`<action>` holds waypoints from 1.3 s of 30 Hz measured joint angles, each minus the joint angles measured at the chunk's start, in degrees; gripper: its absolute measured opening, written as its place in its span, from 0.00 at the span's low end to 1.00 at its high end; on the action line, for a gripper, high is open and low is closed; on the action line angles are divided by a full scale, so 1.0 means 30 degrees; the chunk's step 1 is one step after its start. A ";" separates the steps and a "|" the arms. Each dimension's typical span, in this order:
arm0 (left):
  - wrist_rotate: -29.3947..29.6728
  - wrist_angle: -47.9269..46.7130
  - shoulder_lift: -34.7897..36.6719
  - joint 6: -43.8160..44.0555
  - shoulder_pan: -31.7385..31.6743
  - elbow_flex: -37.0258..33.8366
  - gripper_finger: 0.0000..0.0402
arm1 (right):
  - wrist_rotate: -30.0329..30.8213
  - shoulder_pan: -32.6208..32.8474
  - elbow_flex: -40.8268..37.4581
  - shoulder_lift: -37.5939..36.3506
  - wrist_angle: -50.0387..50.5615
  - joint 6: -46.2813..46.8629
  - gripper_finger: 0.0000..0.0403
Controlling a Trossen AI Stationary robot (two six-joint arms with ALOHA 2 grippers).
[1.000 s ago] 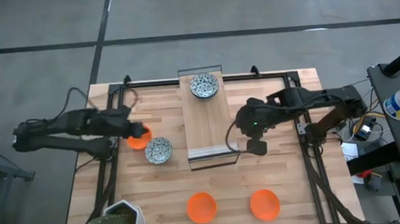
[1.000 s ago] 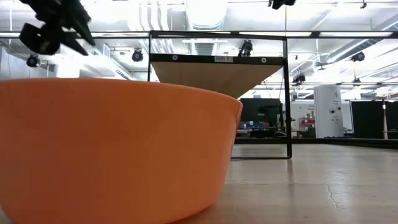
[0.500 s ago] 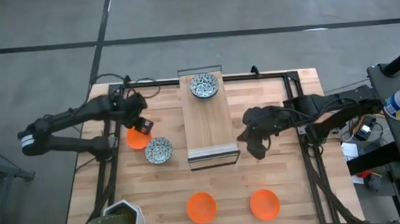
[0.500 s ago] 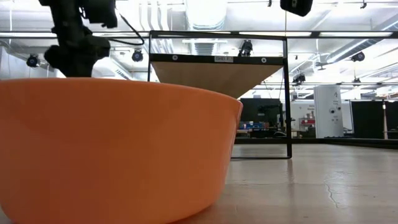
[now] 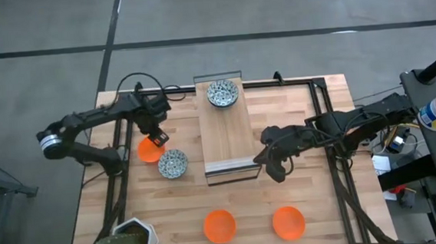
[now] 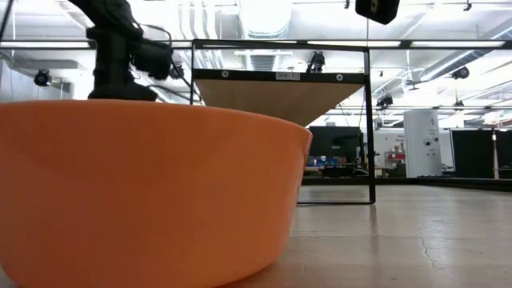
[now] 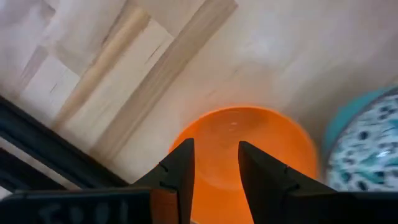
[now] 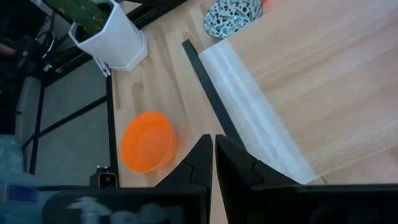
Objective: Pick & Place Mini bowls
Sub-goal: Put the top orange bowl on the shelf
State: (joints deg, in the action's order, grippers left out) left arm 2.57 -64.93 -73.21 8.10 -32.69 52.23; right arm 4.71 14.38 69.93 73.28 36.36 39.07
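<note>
An orange mini bowl (image 5: 149, 151) rests on its base on the table at the left, and it also shows in the left wrist view (image 7: 277, 146). A blue-patterned bowl (image 5: 172, 163) sits just beside it. My left gripper (image 5: 156, 133) hovers over the orange bowl, open (image 7: 216, 146) and empty. Another blue-patterned bowl (image 5: 222, 93) sits on the far end of the raised wooden shelf (image 5: 225, 137). Two more orange bowls (image 5: 219, 225) (image 5: 289, 222) sit near the front edge. My right gripper (image 5: 272, 170) is shut (image 8: 213, 140) and empty by the shelf's near right corner.
A white angular pot with a green plant (image 5: 130, 242) stands at the near left corner. A black frame rail (image 5: 115, 191) runs around the table. One orange bowl (image 6: 144, 192) fills the low view in front of the shelf (image 6: 280, 88).
My left gripper has come down toward the orange bowl, while the arm has swung round. The bowl stays where it was. My right gripper has shifted slightly toward the shelf's near corner.
</note>
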 joint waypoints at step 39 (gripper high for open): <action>0.1671 0.0579 -0.5584 -0.5491 0.0022 -0.0007 0.04 | 0.0474 -0.0004 0.0000 -0.0010 -0.0388 -0.0155 0.04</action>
State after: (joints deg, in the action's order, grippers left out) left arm 7.59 -63.19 -89.96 -8.37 -32.62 52.21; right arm 6.13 14.37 69.93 73.25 35.20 38.60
